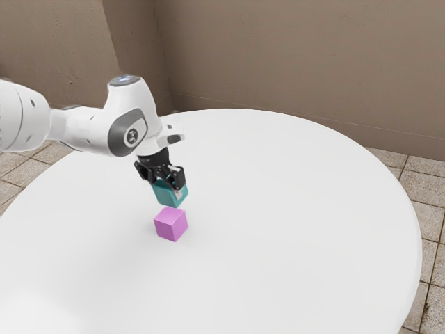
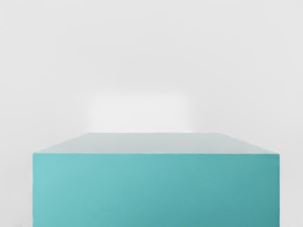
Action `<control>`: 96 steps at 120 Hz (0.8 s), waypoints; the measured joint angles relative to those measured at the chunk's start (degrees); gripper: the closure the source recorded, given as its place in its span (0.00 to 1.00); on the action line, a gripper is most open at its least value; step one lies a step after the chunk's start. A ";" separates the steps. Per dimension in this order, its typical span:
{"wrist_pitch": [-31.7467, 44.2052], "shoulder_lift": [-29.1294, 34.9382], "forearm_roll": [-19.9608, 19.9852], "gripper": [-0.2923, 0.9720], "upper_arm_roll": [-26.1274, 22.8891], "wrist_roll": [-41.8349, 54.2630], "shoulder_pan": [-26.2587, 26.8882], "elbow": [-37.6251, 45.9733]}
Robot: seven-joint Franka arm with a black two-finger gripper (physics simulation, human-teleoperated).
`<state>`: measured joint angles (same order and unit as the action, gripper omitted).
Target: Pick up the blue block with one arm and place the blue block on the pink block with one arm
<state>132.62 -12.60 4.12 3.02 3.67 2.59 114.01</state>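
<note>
Wrist view: the blue block [image 2: 156, 184] sits directly under the hand, one flat face square to the camera, with bare white table [image 2: 142, 61] beyond it.

Exterior view, findings:

1. Grasp. The black fingers [image 1: 179, 177] are clamped on the blue block [image 1: 169, 193] from two sides. The block hangs clear of the table [image 1: 299, 229] and appears a little tilted in the grip.

2. Governing relation. The pink block [image 1: 171, 223] lies straight below the fingers, close under the held block. Whether a thin gap remains or the two faces already touch cannot be told. Both blocks look cubic, so no long axis is involved. The faces of the held block seem turned somewhat against those of the pink block, which is judged a matter for a small correction, not a fault.

3. Assessment. The pickup is done and placement is not. The next move is judged to be a short straight descent followed by release. The risk is an off-centre or tilted landing that lets the blue block slide off.

4. Clearance. Around the pink block the table is open on every side of the fingers, and its round edge lies well away. The white arm [image 1: 76, 129] comes in from the exterior view's left. Tiled floor [image 1: 424, 181] and wall [image 1: 292, 56] lie farthest off.
</note>
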 joint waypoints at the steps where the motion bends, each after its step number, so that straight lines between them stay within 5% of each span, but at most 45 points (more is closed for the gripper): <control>1: 0.04 0.07 0.00 0.46 -0.02 -0.19 0.09 0.15; 46: -1.06 0.76 -0.34 0.46 0.57 -6.71 0.28 3.76; 96: -1.70 -0.01 -0.73 0.46 0.59 -3.44 0.15 2.91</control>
<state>130.92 -12.60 3.39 3.60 0.23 2.74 116.92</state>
